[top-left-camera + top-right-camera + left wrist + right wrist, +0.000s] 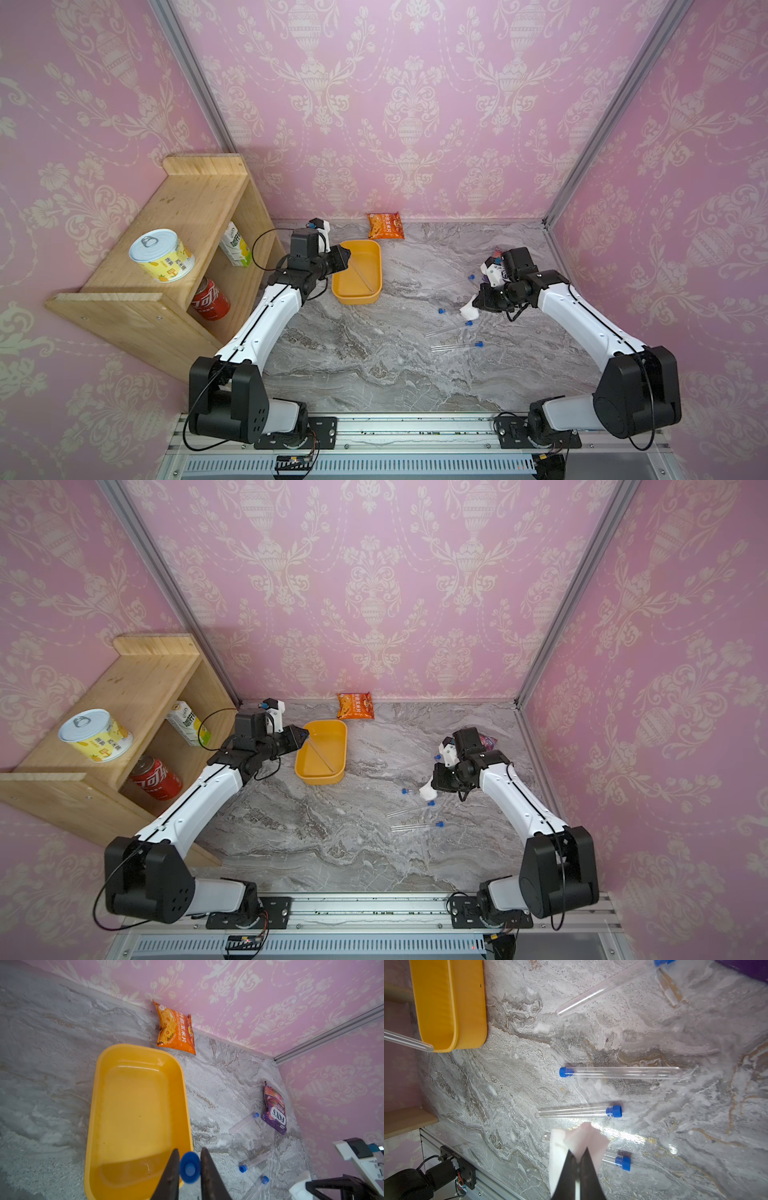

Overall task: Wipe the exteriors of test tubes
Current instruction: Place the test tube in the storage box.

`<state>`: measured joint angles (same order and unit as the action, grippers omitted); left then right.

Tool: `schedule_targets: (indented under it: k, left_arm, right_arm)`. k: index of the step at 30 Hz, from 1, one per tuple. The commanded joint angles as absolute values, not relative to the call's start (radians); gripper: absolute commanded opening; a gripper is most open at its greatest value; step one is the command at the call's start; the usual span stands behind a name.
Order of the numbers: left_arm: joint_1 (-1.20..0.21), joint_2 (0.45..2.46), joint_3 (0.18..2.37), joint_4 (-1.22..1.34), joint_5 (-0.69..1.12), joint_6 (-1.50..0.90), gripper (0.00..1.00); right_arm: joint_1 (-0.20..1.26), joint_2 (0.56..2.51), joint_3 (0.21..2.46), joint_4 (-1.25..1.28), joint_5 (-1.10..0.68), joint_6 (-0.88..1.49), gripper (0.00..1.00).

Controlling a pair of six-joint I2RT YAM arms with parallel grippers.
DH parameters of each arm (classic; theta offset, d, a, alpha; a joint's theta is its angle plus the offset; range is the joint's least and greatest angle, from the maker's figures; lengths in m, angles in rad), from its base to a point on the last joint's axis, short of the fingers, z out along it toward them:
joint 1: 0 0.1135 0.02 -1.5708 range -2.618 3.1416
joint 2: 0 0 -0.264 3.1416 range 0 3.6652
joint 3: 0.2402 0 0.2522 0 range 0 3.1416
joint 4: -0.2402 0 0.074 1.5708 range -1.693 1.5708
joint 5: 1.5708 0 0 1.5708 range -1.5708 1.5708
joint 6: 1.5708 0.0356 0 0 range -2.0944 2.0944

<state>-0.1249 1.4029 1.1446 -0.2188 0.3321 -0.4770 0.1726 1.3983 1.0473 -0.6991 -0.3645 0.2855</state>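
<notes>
A thin, clear test tube with a small blue cap (360, 276) is slanting over a yellow oblong plastic tray (93, 1105). Its capped end is sitting at one tray corner and its rounded end is reaching towards the opposite long wall. Whether that end is touching the tray cannot be told. The left gripper (303, 733) is pinching this tube at the cap, its jaws standing narrowly apart around it. Four more capped tubes (623, 1073) are lying flat on the grey marbled tabletop (374, 365). They are well apart from the tray, on its side facing the right arm. Hanging just above them, the right gripper (578, 1155) is pressing its jaws together on a white folded wipe (558, 1147).

Each tube is probably handling as a light, stiff, smooth-walled cylinder that slips in a grip, rolls on the table and cracks under a hard squeeze. The capped end is likely offering the surest hold, since it is leaving the bare wall free for the wipe.
</notes>
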Motion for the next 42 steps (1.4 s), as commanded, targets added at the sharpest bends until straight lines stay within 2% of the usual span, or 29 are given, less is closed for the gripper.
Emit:
schedule_targets:
  k: [1, 9, 28, 42]
  left_arm:
    - [-0.110, 1.468, 1.254, -0.305, 0.315, -0.439, 0.18]
    - [-0.104, 1.633, 1.455, -0.451, 0.326, -0.395, 0.18]
    - [-0.100, 1.937, 1.633, -0.595, 0.362, -0.349, 0.18]
    - [-0.115, 2.094, 1.673, -0.533, 0.310, -0.347, 0.18]
  right_arm:
    - [0.179, 1.393, 1.037, -0.694, -0.382, 0.295, 0.00]
    - [0.177, 1.391, 1.031, -0.694, -0.379, 0.288, 0.00]
    - [0.172, 1.377, 1.004, -0.680, -0.379, 0.288, 0.00]
    - [0.159, 1.390, 1.006, -0.675, -0.388, 0.276, 0.00]
